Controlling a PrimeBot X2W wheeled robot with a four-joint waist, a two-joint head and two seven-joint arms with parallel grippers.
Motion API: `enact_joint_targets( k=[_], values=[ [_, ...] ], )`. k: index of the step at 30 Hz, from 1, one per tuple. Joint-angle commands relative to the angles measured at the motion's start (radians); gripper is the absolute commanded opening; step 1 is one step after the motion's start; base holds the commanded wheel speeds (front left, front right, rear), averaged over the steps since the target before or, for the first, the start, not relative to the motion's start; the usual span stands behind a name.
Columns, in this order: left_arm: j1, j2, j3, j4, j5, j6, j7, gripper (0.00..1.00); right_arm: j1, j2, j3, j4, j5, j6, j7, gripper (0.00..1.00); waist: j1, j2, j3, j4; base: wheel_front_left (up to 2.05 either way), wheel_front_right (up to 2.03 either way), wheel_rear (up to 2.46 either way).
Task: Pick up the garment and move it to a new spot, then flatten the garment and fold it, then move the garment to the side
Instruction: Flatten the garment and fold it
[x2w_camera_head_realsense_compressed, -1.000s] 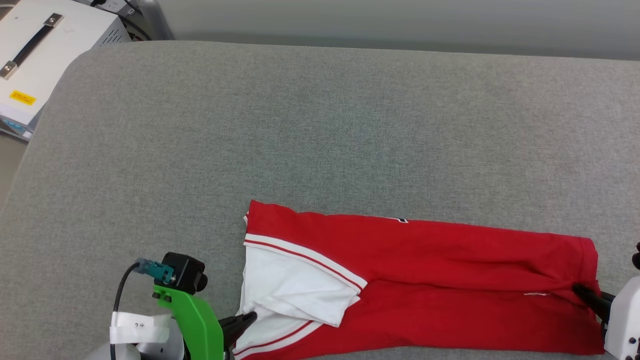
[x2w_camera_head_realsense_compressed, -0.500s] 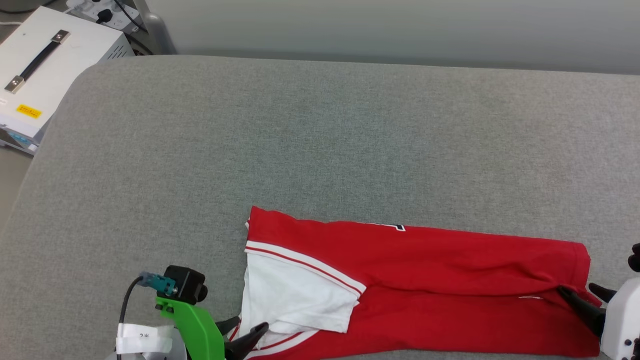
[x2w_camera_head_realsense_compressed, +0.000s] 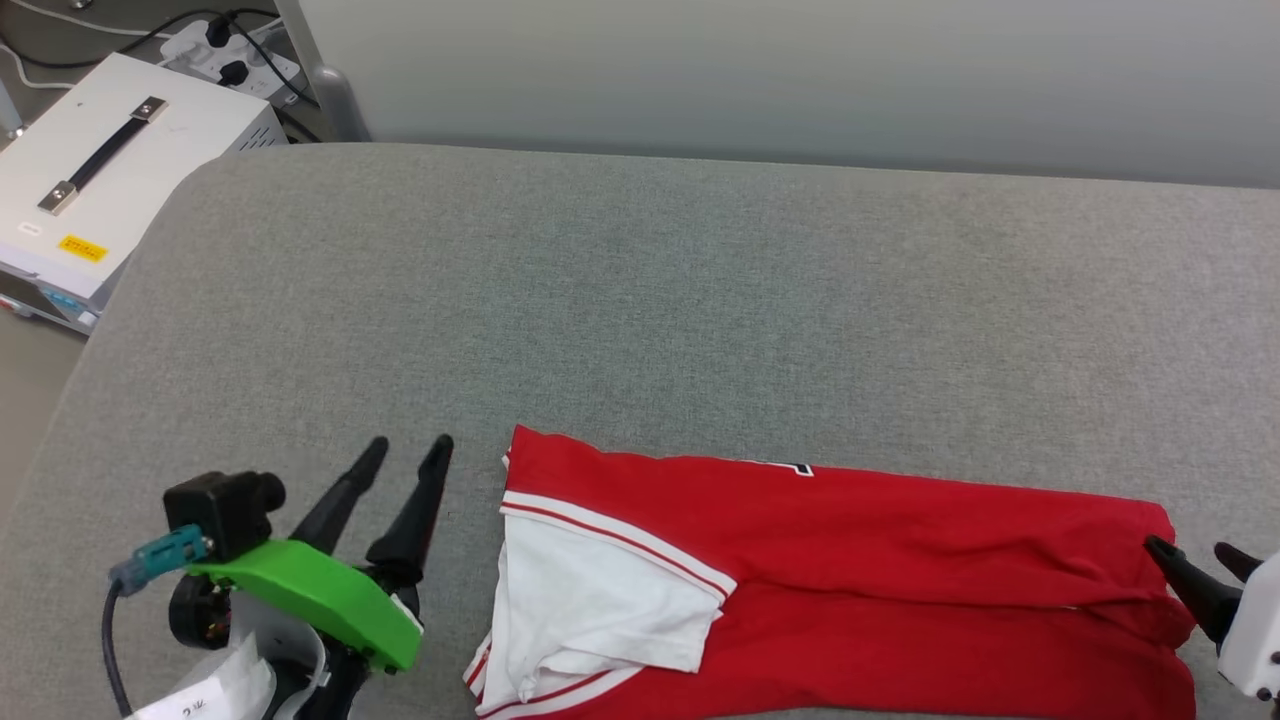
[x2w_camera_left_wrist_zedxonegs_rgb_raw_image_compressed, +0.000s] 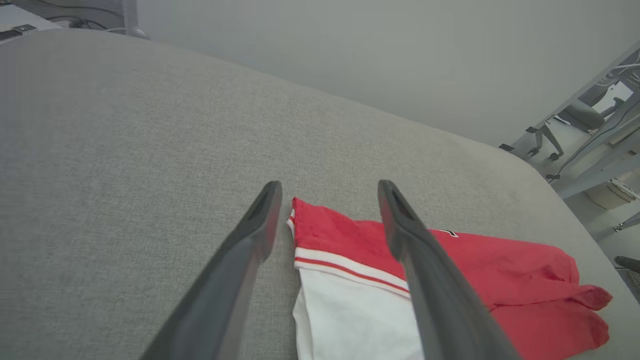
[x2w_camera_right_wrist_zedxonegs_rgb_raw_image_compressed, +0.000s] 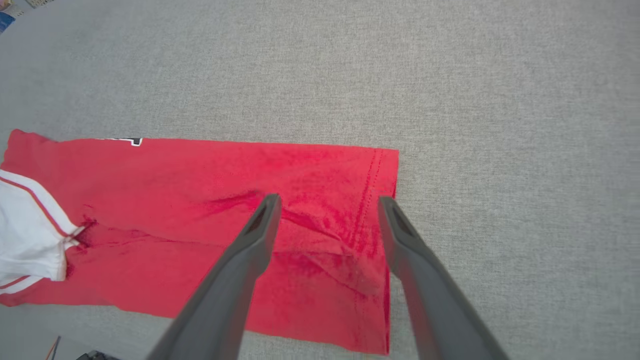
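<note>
Garment (x2w_camera_head_realsense_compressed: 850, 560) lies on the grey padded surface (x2w_camera_head_realsense_compressed: 640, 300), near its front edge and right of centre, folded lengthwise into a long flat band. White sleeve (x2w_camera_head_realsense_compressed: 600, 600) with red-white striped trim sits on top at the band's left end. The stitched hem (x2w_camera_right_wrist_zedxonegs_rgb_raw_image_compressed: 372, 200) is at the right end. A scrap of dark, white-outlined lettering (x2w_camera_head_realsense_compressed: 800, 467) peeks out along the far edge. There are some creases in the red cloth near the hem.

My left gripper (x2w_camera_head_realsense_compressed: 408, 446) is just left of the sleeve end, over bare grey surface and apart from the cloth. Jaws spread, nothing between them. In the left wrist view the garment's red corner (x2w_camera_left_wrist_zedxonegs_rgb_raw_image_compressed: 320, 225) shows past the gap between my fingers (x2w_camera_left_wrist_zedxonegs_rgb_raw_image_compressed: 260, 215). Green mount (x2w_camera_head_realsense_compressed: 300, 590) and small black camera (x2w_camera_head_realsense_compressed: 215, 505) sit on that wrist.

My right gripper (x2w_camera_head_realsense_compressed: 1186, 548) is at the hem end, jaws also spread and holding nothing. In the right wrist view one finger (x2w_camera_right_wrist_zedxonegs_rgb_raw_image_compressed: 260, 225) is over red fabric and the other (x2w_camera_right_wrist_zedxonegs_rgb_raw_image_compressed: 395, 230) is at the hem's edge. I can't tell whether the tips touch the cloth.

White box (x2w_camera_head_realsense_compressed: 120, 190) with a black handle stands off the surface's far left corner, with a power strip (x2w_camera_head_realsense_compressed: 230, 60) behind it.
</note>
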Motion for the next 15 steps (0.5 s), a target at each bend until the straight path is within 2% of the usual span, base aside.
enact_joint_targets(
  k=[1, 4, 8, 10, 13, 15],
  values=[
    [0.007, -0.013, 0.015, 0.013, 0.025, 0.007, -0.047, 1.00, 0.013, 0.016, -0.024, 0.009, -0.027, -0.001, 0.013, 1.00, 0.0000, 0.0000, 0.009, 0.003, 0.00, 0.00, 0.00],
    [0.002, -0.029, 0.046, 0.045, 0.072, 0.007, -0.126, 1.00, 0.001, 0.074, -0.077, 0.033, -0.068, -0.001, 0.040, 1.00, 0.0000, 0.0000, 0.027, 0.007, 0.00, 0.00, 0.00],
    [0.001, -0.049, 0.083, 0.064, 0.114, -0.008, -0.154, 1.00, -0.015, 0.117, -0.116, 0.071, -0.107, -0.001, 0.061, 1.00, 0.0000, 0.0000, 0.052, 0.010, 0.00, 0.00, 0.00],
    [0.002, -0.058, 0.099, 0.070, 0.129, -0.020, -0.158, 1.00, -0.023, 0.130, -0.132, 0.096, -0.125, -0.001, 0.061, 1.00, 0.0000, 0.0000, 0.063, 0.012, 0.00, 0.00, 0.00],
    [0.002, -0.064, 0.112, 0.079, 0.153, -0.033, -0.160, 1.00, -0.023, 0.117, -0.127, 0.141, -0.193, -0.001, 0.035, 1.00, 0.0000, 0.0000, 0.079, 0.013, 0.00, 0.00, 0.00],
    [0.000, -0.066, 0.113, 0.084, 0.162, -0.042, -0.161, 1.00, -0.031, 0.133, -0.119, 0.176, -0.193, -0.001, 0.023, 1.00, 0.0000, 0.0000, 0.088, 0.013, 0.00, 0.00, 0.00]
  ],
)
